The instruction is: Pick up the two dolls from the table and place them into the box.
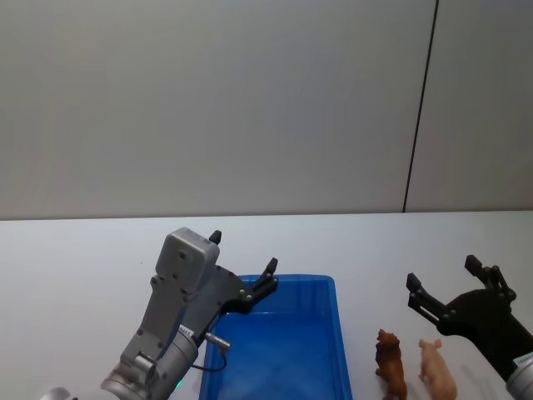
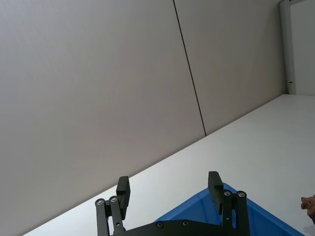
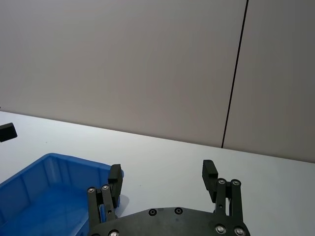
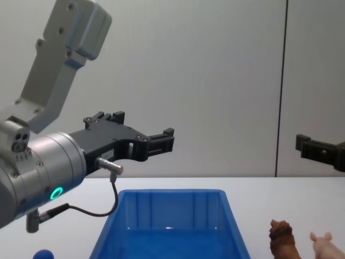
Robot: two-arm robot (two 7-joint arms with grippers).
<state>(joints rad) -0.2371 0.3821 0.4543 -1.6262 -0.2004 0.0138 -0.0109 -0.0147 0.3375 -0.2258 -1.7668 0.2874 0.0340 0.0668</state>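
Blue plastic box (image 1: 304,302): no doll seen inside. Lion (image 1: 390,362) and pig (image 1: 437,368) are stood side by side just right of it, untouched. Pick-up is judged not yet begun. Right gripper (image 1: 442,272) is held above them, spread wide, empty; a descent onto one doll is called for. Left gripper (image 1: 243,251) is held over the box's left rim, likewise spread, empty.

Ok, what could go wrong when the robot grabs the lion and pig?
The brown toy lion and pale pink toy pig stand close together, so the open right claw might knock one over grabbing the other. The lion is near the bright blue plastic bin, so a finger could bump its wall. The open left claw hangs above the bin and might get in the way.
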